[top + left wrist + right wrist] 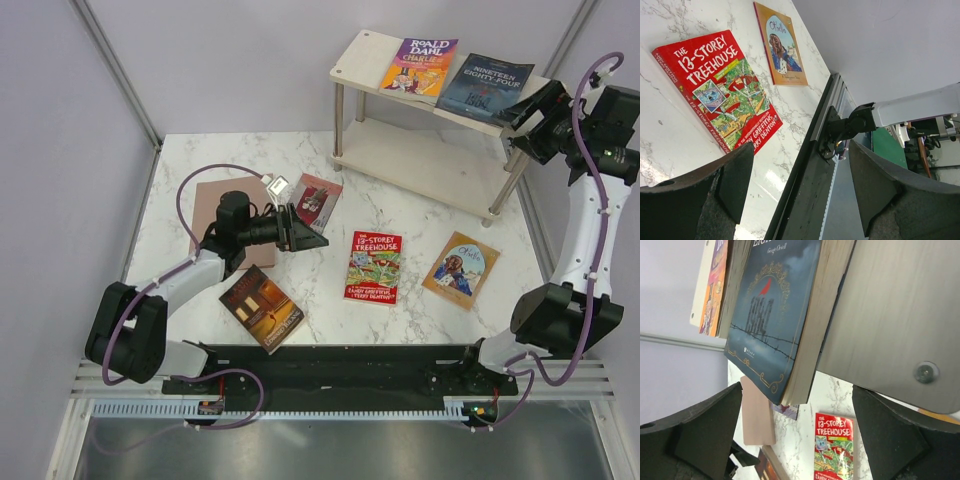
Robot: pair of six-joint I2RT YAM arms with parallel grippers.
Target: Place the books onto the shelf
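Between the wide-spread fingers of the right end effector, nothing pinched. Just ahead, dark blue Nineteen Eighty-Four, flat on the top board of the shelf, one corner overhanging the edge. Red bird and "1984" above barbed wire on the cover, title cut off at the frame's top. Beyond it on the same board, purple-orange Roald Dahl, only a sliver in the wrist view.

Left end effector likewise spread and empty, well above the desk. Ahead of one finger, red Treehouse flat on the marble. Farther out, orange Othello. Just beside the tip in the top view, small reddish book, cover too small to read. Back beside the forearm, dark brown-orange book, title illegible. Under that arm, plain pink-brown slab, partly covered; book or not, cannot tell.
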